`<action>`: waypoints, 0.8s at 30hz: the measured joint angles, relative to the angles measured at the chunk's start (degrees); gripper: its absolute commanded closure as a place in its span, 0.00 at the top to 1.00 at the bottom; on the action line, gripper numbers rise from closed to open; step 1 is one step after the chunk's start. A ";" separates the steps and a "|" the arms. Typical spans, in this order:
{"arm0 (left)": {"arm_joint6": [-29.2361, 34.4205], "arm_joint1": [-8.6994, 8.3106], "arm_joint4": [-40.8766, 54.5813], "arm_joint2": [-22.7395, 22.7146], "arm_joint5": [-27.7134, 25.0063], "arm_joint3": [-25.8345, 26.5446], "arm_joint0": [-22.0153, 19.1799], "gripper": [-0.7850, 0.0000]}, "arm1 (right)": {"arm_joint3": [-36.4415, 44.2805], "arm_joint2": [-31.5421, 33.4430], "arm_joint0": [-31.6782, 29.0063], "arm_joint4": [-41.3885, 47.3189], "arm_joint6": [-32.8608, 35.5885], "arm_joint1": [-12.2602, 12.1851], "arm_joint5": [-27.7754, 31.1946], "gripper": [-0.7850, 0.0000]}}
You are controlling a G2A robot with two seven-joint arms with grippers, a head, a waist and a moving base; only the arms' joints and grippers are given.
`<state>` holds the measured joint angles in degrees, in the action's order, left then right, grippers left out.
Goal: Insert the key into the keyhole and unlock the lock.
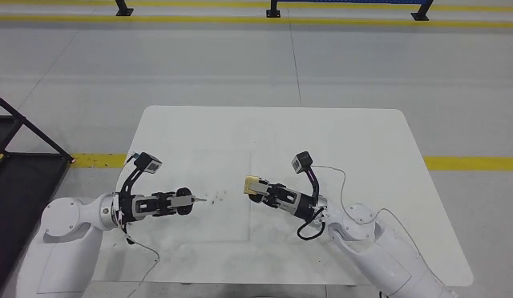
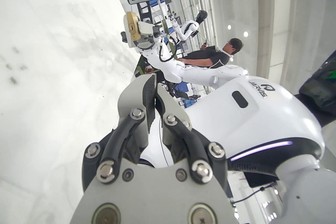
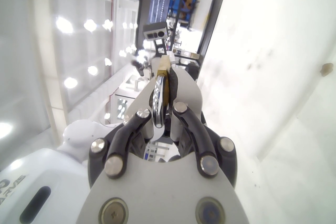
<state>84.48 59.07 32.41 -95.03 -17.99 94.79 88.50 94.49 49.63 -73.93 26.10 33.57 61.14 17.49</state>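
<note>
White table (image 1: 353, 138), yellow-lined floor (image 1: 240, 50) behind. The lock (image 1: 252, 186) sits near the table's middle, brass body sticking out past the right claw (image 1: 262, 191), whose fingers are clamped on the chrome shackle (image 3: 158, 99). Its keyhole face (image 2: 132, 28) (seen from the left wrist) points at the left claw (image 1: 191, 200). Left claw is pressed together on the key (image 1: 199, 199), a thin blade poking from the tips. Long axis aims straight at the lock, with a clear gap between them; not inserted.
</note>
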 measured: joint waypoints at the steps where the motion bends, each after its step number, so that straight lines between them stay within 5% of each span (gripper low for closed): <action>1: -0.48 0.11 0.25 1.07 -0.49 -0.33 -0.52 0.00 | 0.00 0.00 0.00 0.00 0.00 0.00 0.00 0.00; 24: -5.99 0.92 -0.77 13.34 -7.79 -11.65 -9.39 0.00 | 0.00 0.00 0.00 0.00 0.00 0.00 0.00 0.00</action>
<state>78.48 59.99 31.64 -81.69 -25.78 83.14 79.12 94.49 49.63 -73.93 26.10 33.57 61.14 17.49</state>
